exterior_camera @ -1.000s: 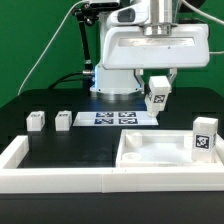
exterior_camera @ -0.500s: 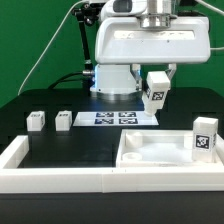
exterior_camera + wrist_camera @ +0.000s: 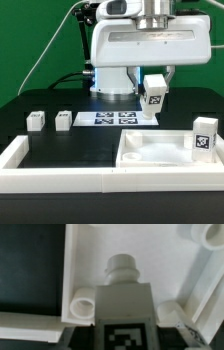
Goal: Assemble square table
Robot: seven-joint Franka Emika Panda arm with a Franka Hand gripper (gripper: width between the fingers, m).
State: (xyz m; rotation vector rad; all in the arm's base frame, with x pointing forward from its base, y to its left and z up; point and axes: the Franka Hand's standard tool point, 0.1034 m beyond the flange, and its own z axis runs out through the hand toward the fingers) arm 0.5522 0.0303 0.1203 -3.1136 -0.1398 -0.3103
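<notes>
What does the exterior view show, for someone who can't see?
The gripper holds a tagged white leg in the air, beyond the square tabletop. A second leg stands upright on the exterior view's right.

Overall light: bright, even, from overhead.
Glare: white arm housing [image 3: 150, 45] bright, surface detail still visible.
Desk [image 3: 70, 140]: matte black, no sheen, only faint soft shadows.
Tabletop [image 3: 165, 178]: pale grey shading inside rim, near side, the exterior view's right.
Exterior sharpness: fair, coarse.
Wrist view: soft throughout; leg [image 3: 123, 291] and tag [image 3: 122, 336] blurred, edges smeared.
</notes>
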